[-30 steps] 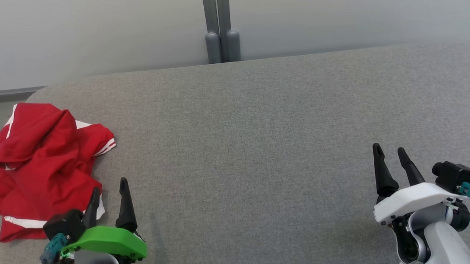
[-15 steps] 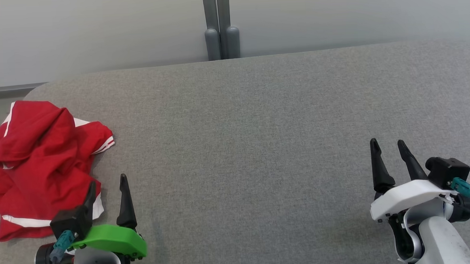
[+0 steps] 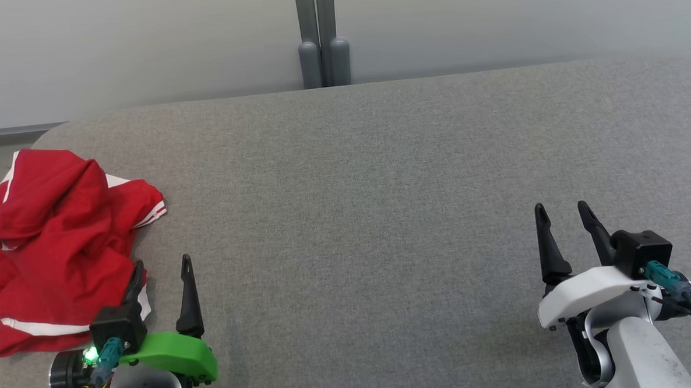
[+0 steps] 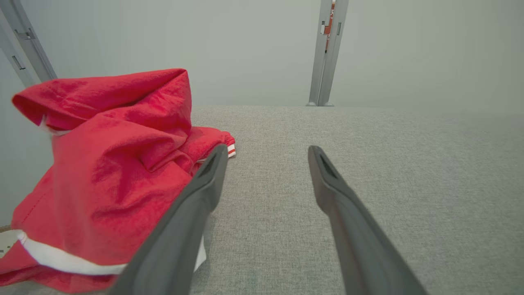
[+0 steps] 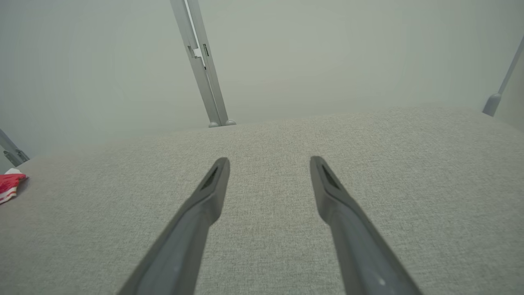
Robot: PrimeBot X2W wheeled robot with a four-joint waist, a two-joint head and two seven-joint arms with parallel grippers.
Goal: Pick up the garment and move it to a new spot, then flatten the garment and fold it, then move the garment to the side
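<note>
Red garment (image 3: 62, 241) crumpled at bench (image 3: 381, 216) left edge: likely soft, light; pinch a raised fold. Left gripper (image 3: 162, 261), right gripper (image 3: 560, 206) wide open, empty.

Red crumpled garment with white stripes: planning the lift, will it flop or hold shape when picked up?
Probably floppy: the crumpled red garment with white stripes lies in soft folds, so it should sag from a pinch. Likely light: the cloth looks thin. It may drag on the grey woven surface.
</note>
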